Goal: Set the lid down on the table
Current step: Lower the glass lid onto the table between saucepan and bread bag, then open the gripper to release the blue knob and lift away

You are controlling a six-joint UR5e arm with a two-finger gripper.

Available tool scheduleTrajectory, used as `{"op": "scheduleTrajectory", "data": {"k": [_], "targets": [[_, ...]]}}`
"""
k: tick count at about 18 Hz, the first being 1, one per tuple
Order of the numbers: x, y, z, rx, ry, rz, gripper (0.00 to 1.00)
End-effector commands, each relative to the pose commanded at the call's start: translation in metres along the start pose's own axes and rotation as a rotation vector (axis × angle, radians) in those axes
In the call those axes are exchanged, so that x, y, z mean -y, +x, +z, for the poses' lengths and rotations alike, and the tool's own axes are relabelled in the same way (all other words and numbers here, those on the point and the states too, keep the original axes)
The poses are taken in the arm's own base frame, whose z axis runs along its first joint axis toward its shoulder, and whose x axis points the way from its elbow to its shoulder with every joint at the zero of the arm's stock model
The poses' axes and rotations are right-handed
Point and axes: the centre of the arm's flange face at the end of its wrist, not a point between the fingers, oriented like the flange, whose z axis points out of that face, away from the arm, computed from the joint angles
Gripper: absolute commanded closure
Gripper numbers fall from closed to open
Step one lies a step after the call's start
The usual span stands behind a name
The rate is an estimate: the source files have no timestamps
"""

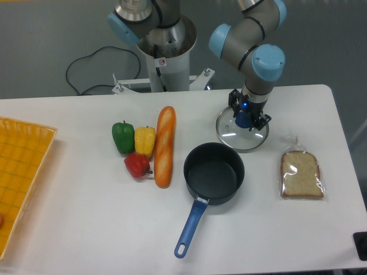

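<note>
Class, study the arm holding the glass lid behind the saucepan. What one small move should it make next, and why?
Probably lower the lid straight down and then open. The gripper is shut on its blue knob, the lid hangs over bare table behind the open saucepan, and its near edge sits close to the pot's rim, so sideways travel looks unneeded.

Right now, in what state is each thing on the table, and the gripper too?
lid: off the saucepan, held by its blue knob; whether it touches the table is unclear
gripper: shut on the lid's knob
saucepan: upright, uncovered, empty
baguette: lying flat, beside the peppers
green, yellow and red peppers: clustered together, loose
bread slice: flat, sealed in a clear bag
yellow tray: at the table's left edge, partly out of view
</note>
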Motion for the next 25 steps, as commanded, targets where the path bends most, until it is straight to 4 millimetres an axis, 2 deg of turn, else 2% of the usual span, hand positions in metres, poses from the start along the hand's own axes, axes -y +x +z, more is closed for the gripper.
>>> {"op": "scheduleTrajectory", "data": {"k": [8, 16, 18, 20, 25], "targets": [[0.000, 0.001, 0.001, 0.002, 0.000, 0.002, 0.35], [-0.001, -0.001, -0.002, 0.006, -0.002, 0.008, 0.19], [-0.002, -0.002, -0.004, 0.009, 0.000, 0.008, 0.10], [-0.002, -0.004, -0.006, 0.012, -0.002, 0.009, 0.05], [-0.003, -0.010, -0.019, 0.035, -0.008, 0.009, 0.01]]}}
